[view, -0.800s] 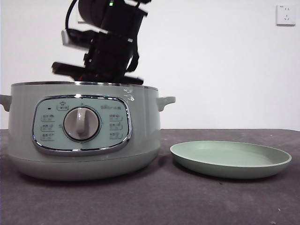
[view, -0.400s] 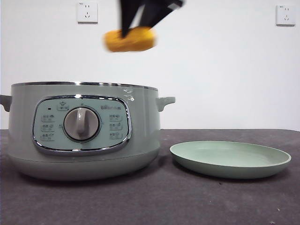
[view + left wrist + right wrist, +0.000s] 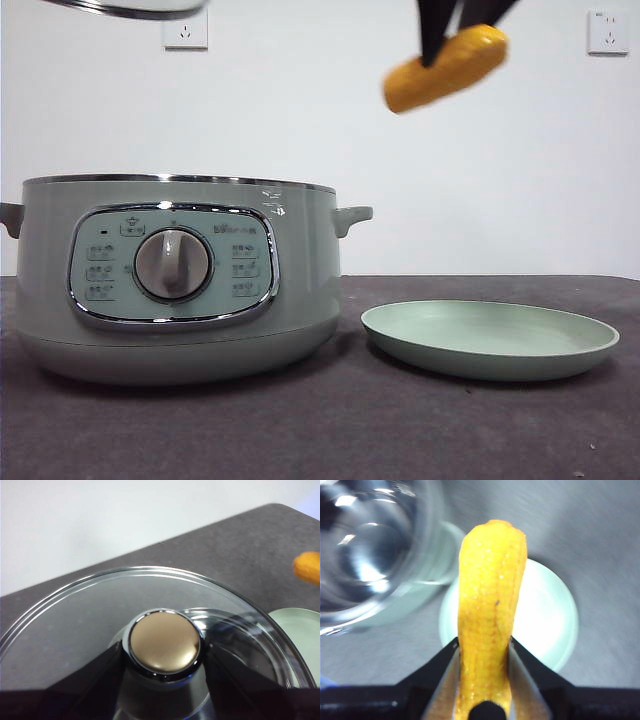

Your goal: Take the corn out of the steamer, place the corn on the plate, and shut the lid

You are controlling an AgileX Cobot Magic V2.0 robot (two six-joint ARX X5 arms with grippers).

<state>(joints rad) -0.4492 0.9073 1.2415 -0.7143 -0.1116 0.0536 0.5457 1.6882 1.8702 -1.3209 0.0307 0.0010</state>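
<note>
While right tool (image 3: 484,652) grips corn (image 3: 446,67) above plate (image 3: 490,340) | left tool (image 3: 165,657) holds lid (image 3: 100,610) aloft

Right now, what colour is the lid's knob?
Shiny bronze-gold, ringed in chrome: the lid's knob shows best in the left wrist view.

The front view looks level across the table from near its surface, with the steamer (image 3: 175,278) close at frame left. Both wrist views look down from above, each sharing the corn (image 3: 446,67) and the plate (image 3: 490,340) with it.
</note>
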